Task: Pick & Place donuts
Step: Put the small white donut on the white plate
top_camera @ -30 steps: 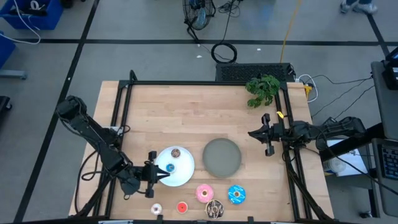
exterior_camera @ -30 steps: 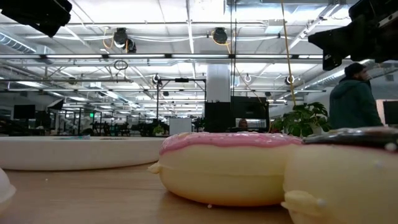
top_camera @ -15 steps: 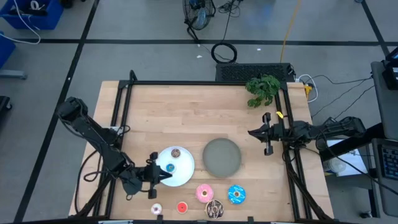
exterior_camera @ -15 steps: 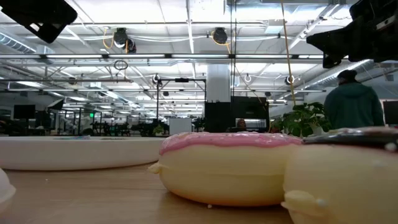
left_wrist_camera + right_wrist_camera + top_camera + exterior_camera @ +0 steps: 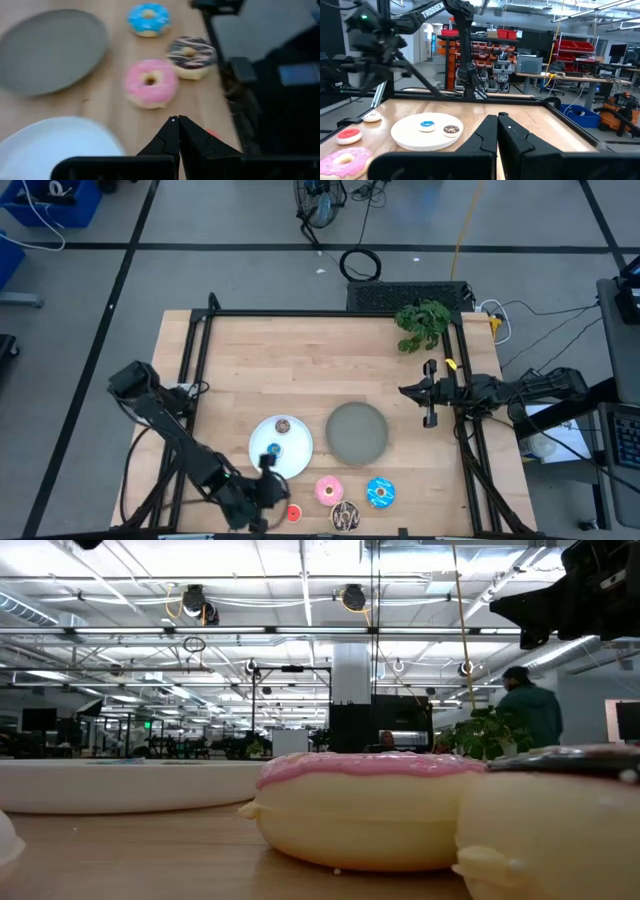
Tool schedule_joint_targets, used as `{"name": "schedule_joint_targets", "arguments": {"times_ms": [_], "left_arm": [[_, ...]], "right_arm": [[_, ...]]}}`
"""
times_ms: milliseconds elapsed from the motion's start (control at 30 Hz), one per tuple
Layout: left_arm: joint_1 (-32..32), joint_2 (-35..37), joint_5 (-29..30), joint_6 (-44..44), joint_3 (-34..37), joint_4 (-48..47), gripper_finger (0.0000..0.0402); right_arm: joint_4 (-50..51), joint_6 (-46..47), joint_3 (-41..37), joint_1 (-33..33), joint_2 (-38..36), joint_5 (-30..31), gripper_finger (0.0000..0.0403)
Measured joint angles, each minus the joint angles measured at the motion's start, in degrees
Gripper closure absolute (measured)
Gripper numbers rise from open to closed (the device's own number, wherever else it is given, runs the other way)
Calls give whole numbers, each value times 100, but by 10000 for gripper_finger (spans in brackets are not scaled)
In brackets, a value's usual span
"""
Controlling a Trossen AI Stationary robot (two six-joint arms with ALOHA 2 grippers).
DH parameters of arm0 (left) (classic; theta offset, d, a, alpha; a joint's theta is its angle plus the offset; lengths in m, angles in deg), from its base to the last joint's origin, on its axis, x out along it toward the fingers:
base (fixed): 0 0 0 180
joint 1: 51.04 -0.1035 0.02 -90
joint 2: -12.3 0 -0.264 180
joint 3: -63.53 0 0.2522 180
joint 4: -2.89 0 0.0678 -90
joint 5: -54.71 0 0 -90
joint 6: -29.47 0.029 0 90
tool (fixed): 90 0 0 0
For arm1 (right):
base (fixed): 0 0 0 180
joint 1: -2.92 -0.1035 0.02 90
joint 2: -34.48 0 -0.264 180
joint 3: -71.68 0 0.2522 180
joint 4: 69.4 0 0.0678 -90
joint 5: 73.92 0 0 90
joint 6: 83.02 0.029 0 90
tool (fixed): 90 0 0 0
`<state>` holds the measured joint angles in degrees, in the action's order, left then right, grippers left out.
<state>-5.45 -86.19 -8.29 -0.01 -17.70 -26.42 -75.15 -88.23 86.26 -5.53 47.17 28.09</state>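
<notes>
Wooden tabletop (image 5: pixel 300 370) is carrying everything. My left gripper (image 5: pixel 268 488) is hanging at the near edge with fingers (image 5: pixel 172 137) pressed shut on nothing — I judge it is lining up on the loose rings. Two tiny donuts, blue (image 5: pixel 274 448) and brown (image 5: pixel 283 425), are lying flat on the white round plate (image 5: pixel 296 463); the pink (image 5: pixel 328 490), blue sprinkled (image 5: pixel 379 492) and chocolate (image 5: pixel 346 516) donuts are lying flat nearby, holes upward — no long axis. My right gripper (image 5: pixel 424 392) is waiting, closed and empty, at the table's right edge.

Grey floor (image 5: pixel 250 270), red shelving (image 5: pixel 485 47), blue bins (image 5: pixel 580 116), bright ceiling strip lights (image 5: pixel 300 585)
</notes>
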Motion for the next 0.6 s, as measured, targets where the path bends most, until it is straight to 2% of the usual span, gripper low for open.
{"name": "schedule_joint_targets", "arguments": {"times_ms": [133,300,367,467,600], "left_arm": [[-161,-605,-630,255,-668,-147,394],[-262,-1076,-1008,144,-1304,-1055,369],[-234,-1128,-1150,-186,-1398,-1522,353],[-129,-1137,-1407,-1122,-1429,-2102,326],[95,-1138,-1807,-2192,-1429,-2548,291]], "right_arm": [[1,74,0,0,0,-2,403],[1,129,0,0,0,-4,403],[3,125,0,0,0,-4,403],[3,112,0,0,0,-5,403],[3,5,0,0,0,-4,403]]}}
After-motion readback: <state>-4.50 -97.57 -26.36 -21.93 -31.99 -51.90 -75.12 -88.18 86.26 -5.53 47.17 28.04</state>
